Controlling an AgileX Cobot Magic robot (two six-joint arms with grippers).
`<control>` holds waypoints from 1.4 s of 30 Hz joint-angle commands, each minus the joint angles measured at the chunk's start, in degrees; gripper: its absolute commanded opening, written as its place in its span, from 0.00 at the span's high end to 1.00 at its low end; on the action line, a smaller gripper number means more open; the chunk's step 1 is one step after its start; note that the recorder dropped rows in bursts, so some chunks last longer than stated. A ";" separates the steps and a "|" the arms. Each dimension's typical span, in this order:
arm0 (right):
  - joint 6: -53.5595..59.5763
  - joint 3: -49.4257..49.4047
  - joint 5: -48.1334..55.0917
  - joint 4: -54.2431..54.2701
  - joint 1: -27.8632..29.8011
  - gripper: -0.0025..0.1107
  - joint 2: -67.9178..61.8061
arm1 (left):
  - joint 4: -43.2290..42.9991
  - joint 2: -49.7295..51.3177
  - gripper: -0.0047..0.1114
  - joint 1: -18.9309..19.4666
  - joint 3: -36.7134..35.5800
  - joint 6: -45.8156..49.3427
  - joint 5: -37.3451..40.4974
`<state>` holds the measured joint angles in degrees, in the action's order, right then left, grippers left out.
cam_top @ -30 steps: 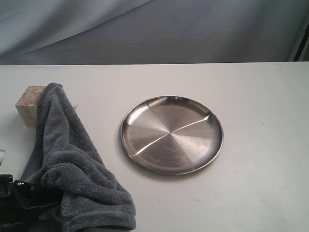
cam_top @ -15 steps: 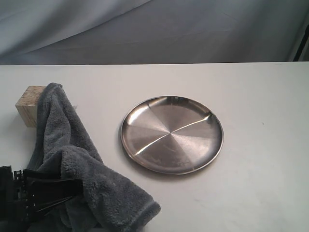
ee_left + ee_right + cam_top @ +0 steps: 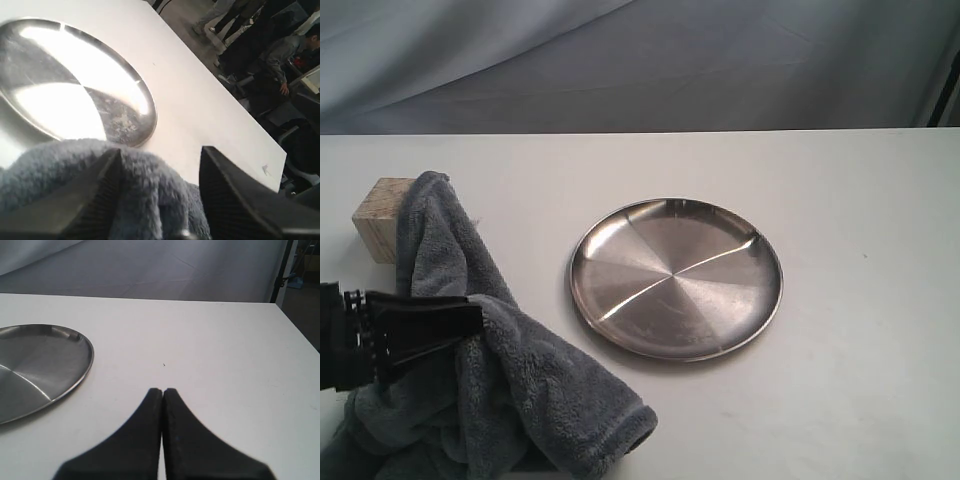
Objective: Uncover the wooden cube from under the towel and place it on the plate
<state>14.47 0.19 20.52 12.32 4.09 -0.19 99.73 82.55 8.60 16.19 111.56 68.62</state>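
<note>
Pale wooden cube (image 3: 382, 215) against rumpled grey towel (image 3: 520, 390), silver plate (image 3: 675, 278) nearby

White table (image 3: 840, 400); grey draped backdrop (image 3: 640, 60) behind; people (image 3: 280, 50) beyond table edge.

The towel (image 3: 510, 380) lies left of the plate (image 3: 675, 278), against the wooden cube (image 3: 380, 215) behind it.

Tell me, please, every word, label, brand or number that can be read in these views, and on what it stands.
None: no word, number or label shows on the wooden cube, the towel, the plate or the table.
The room behind the table in the left wrist view is too blurred to read anything.
</note>
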 commanded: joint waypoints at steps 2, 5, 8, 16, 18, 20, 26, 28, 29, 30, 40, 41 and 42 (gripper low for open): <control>0.08 -0.19 -0.72 0.28 -0.08 0.98 0.19 | 0.22 0.11 0.75 0.10 7.85 -1.04 1.34; 0.08 -0.19 -0.72 0.28 -0.08 0.98 0.19 | 0.22 0.11 0.90 -1.07 10.42 -1.04 -4.04; 0.08 -0.19 -0.72 0.28 -0.08 0.98 0.19 | 0.22 1.58 0.96 -8.20 10.42 -3.20 -16.86; 0.08 -0.19 -0.72 0.28 -0.08 0.98 0.19 | 0.22 10.40 0.96 -21.78 10.42 -11.70 -54.57; 0.08 -0.19 -0.72 0.28 -0.08 0.98 0.19 | 0.22 10.18 0.96 -21.78 10.42 -12.06 -54.99; 0.08 -0.19 -0.72 0.28 -0.08 0.98 0.19 | 0.22 9.10 0.96 -21.78 10.63 -12.06 -51.84; 0.08 -0.19 -0.72 0.28 -0.08 0.98 0.19 | 0.22 1.85 0.96 -21.78 10.63 -13.87 -53.34; 0.08 -0.19 -0.72 0.28 -0.08 0.98 0.19 | 0.22 -1.37 0.96 -21.78 10.51 -14.20 -57.08; 0.08 -0.19 -0.72 0.28 -0.08 0.98 0.19 | 0.22 -2.72 0.96 -21.78 10.51 -14.20 -58.21; 0.08 -0.19 -0.72 0.28 -0.08 0.98 0.19 | 0.22 -4.56 0.96 -21.78 10.51 -14.29 -59.32; 0.08 -0.19 -0.72 0.28 -0.08 0.98 0.19 | -1.37 -8.49 0.80 -21.78 17.65 -15.16 -68.62; 0.08 -0.19 -0.72 0.28 -0.08 0.98 0.19 | -2.01 -7.03 0.74 -21.78 18.54 -15.16 -68.62; 0.08 -0.19 -0.72 0.28 -0.08 0.98 0.19 | -1.99 -3.98 0.59 -21.78 19.84 -15.16 -69.91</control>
<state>14.47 0.19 20.52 12.32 4.09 -0.19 98.55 75.34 -12.77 34.39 96.98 0.00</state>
